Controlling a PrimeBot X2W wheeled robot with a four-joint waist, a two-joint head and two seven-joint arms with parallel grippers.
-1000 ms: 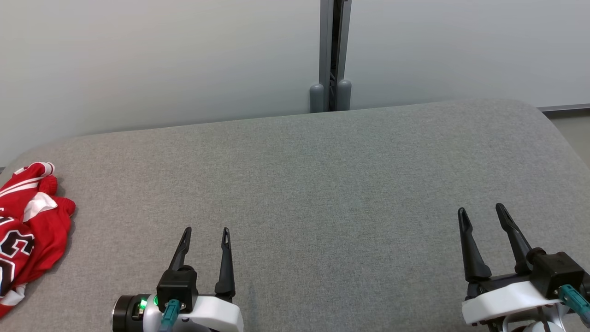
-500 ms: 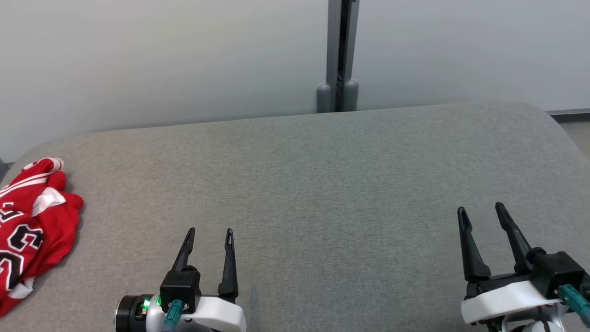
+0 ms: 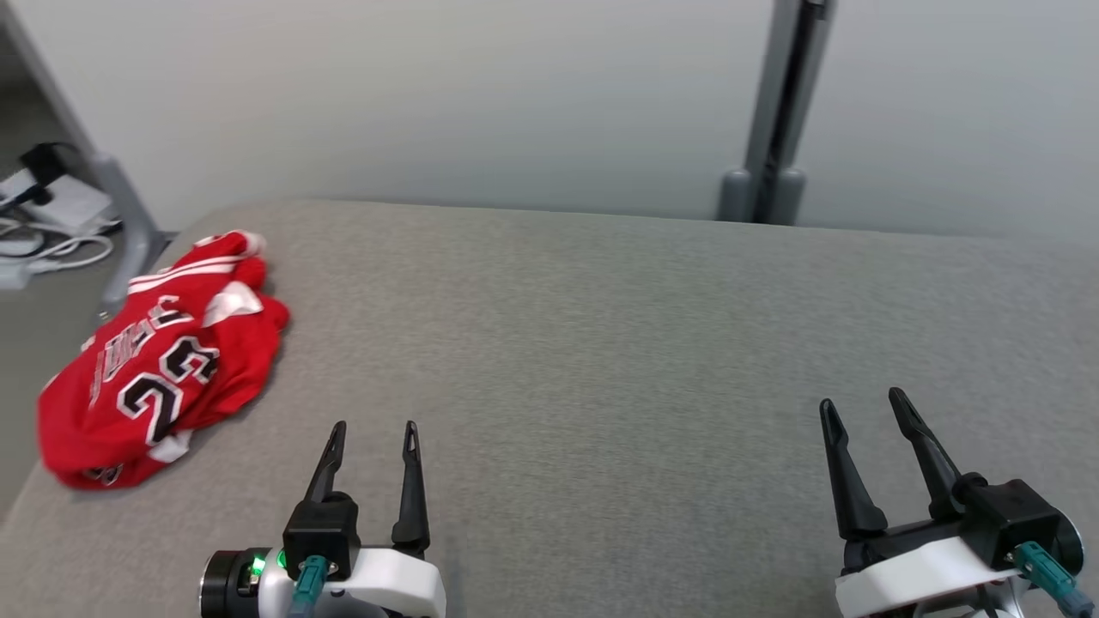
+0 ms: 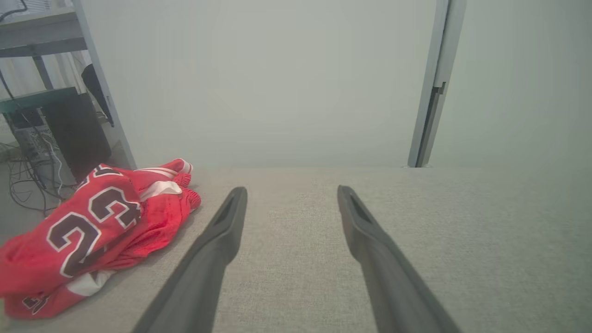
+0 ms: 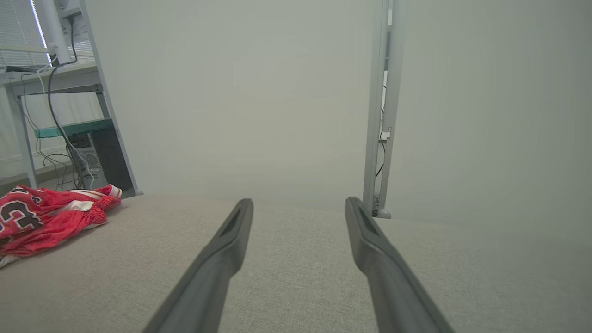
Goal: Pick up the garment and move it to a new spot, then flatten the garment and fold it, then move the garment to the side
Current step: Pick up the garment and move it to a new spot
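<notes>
Since the earlier frame our head camera has turned, so the whole picture has shifted to the right; the things themselves lie as they did. Our two grippers keep almost the same places at the bottom of the head view.

The red jersey (image 3: pixel 163 360) with the black and white number 23 is now fully visible at the middle left of the head view. It lies crumpled in a heap on the grey fabric surface (image 3: pixel 601 343), close to that surface's left edge and its rounded far corner. White trim shows at its upper end.

Our left gripper (image 3: pixel 374 427) is at the lower left of the frame, its fingers pointing up the picture, spread wide and holding nothing. It is near the jersey, to the right of it and lower in the frame, but apart from it. In the left wrist view the jersey lies at the lower left, beside the left finger and not touching it.

Our right gripper (image 3: pixel 861 399) is at the lower right, also spread wide and empty, well apart from the jersey. In the right wrist view the jersey is at the left edge.

Behind the surface stands a pale wall panel (image 3: pixel 429 94) with a grey vertical post (image 3: pixel 777 112) at the upper right. At the upper left we see a slanted metal leg (image 3: pixel 120 215) and some cables (image 3: pixel 43 249) on the floor.
</notes>
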